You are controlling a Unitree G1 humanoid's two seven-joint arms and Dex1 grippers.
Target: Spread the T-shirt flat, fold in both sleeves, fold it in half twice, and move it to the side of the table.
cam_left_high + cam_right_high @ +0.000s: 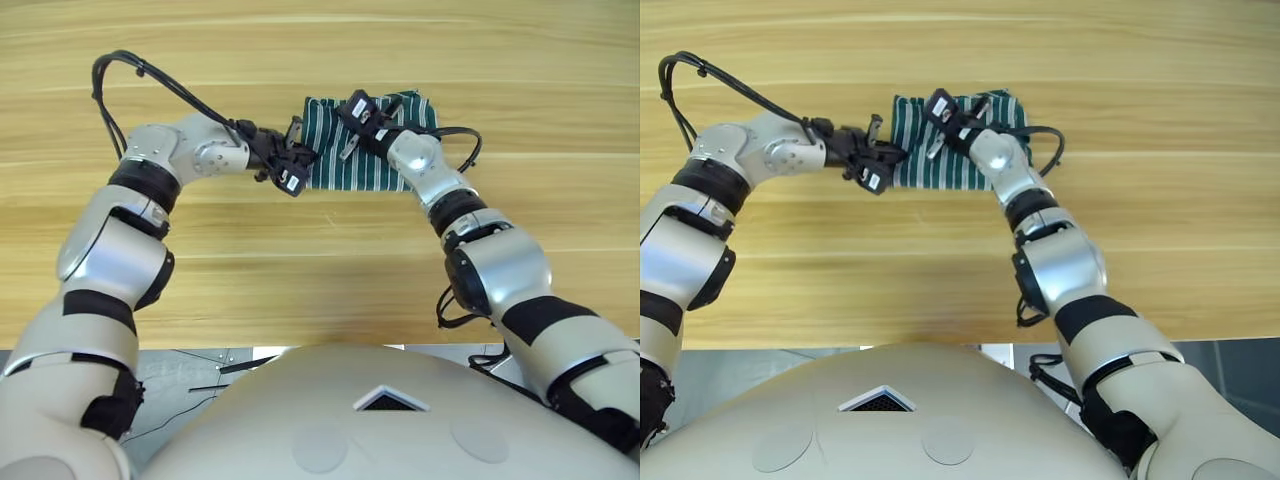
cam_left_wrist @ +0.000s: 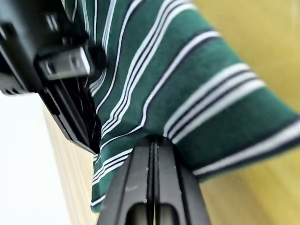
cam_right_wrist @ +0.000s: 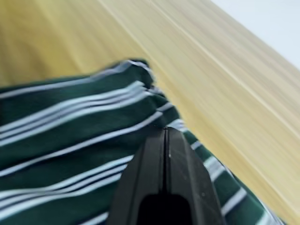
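**Folded T-shirt, both grippers at it**

The T-shirt (image 1: 335, 168) lies folded into a small rectangle on the table (image 1: 300, 50), well in from the near edge, with bare wood on all sides. At its left edge is the left gripper (image 2: 152, 140), fingers pressed together; whether they pinch cloth is unclear. Over its top is the right gripper (image 3: 165, 131), fingers together. Pale wood planks; grey floor (image 1: 185, 372) beyond the near edge.

The T-shirt (image 1: 340, 172) is dark green with thin white and dark stripes in groups. It is folded into a small, thick, roughly rectangular bundle and lies flat on the light wooden surface (image 1: 300, 260), in the middle of it and toward the far side. In the head views the stripes run from the near edge to the far edge. The near edge is fairly straight. The far right corner is rounded and slightly puffed, with layered folds along that side.
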